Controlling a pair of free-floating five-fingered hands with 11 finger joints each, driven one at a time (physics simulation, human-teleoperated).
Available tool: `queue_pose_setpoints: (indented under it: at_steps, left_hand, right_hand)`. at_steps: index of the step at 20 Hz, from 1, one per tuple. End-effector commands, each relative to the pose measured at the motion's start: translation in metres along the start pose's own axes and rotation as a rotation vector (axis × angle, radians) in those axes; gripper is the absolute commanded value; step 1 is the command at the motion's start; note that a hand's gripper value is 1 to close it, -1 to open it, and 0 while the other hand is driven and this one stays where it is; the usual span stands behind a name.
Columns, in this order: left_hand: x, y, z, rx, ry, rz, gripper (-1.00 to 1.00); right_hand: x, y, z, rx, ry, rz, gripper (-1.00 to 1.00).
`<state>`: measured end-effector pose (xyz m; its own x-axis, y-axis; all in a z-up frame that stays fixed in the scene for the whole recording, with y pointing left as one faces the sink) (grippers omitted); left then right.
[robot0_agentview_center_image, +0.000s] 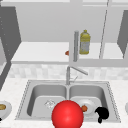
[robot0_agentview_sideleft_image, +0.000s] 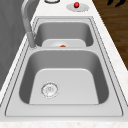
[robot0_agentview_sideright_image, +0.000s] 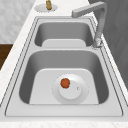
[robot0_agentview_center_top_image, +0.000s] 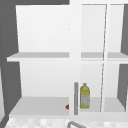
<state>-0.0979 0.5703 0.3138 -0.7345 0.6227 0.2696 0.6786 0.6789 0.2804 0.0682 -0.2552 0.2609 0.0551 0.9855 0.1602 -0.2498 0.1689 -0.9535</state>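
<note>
My right hand (robot0_agentview_center_image: 102, 114) hangs in the air by the front right corner of the sink, holding nothing. In the left side view its dark fingers (robot0_agentview_sideleft_image: 116, 2) show loosely spread over the wooden floor, in front of the counter edge. A white plate (robot0_agentview_center_image: 88, 106) lies in the right basin with a small orange-red thing (robot0_agentview_center_image: 84, 108) on it; the plate (robot0_agentview_sideright_image: 75, 93) and the orange-red thing (robot0_agentview_sideright_image: 65, 83) also show in the right side view. A large red ball (robot0_agentview_center_image: 67, 114) sits at the front centre, covering part of the sink's front rim.
The double sink (robot0_agentview_center_image: 25, 100) has a faucet (robot0_agentview_center_image: 68, 75) behind the divider and a drain (robot0_agentview_sideleft_image: 49, 89) in the left basin. Plates stand on the counter: the left plate (robot0_agentview_center_image: 7, 108) holds a brown thing, the right plate (robot0_agentview_sideleft_image: 83, 8) a red one. A yellow bottle (robot0_agentview_center_top_image: 85, 96) stands in the open cabinet.
</note>
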Motion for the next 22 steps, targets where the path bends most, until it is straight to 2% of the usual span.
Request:
queue_pose_setpoints:
  at_steps: [1,5,12,22]
  left_hand:
    - [-0.011,-0.009,-0.006,-0.048,0.054,-0.016,-1.0]
    - [-0.02,-0.014,-0.011,-0.094,0.115,0.002,-1.0]
    - [-0.026,-0.018,-0.022,-0.175,0.206,0.0,-1.0]
    - [-0.041,-0.018,-0.038,-0.308,0.321,-0.017,-1.0]
  right_hand:
    - [0.0,0.0,0.0,0.0,0.0,0.0,0.0]
    - [0.0,0.0,0.0,0.0,0.0,0.0,0.0]
    - [0.0,0.0,0.0,0.0,0.0,0.0,0.0]
    - [0.0,0.0,0.0,0.0,0.0,0.0,0.0]
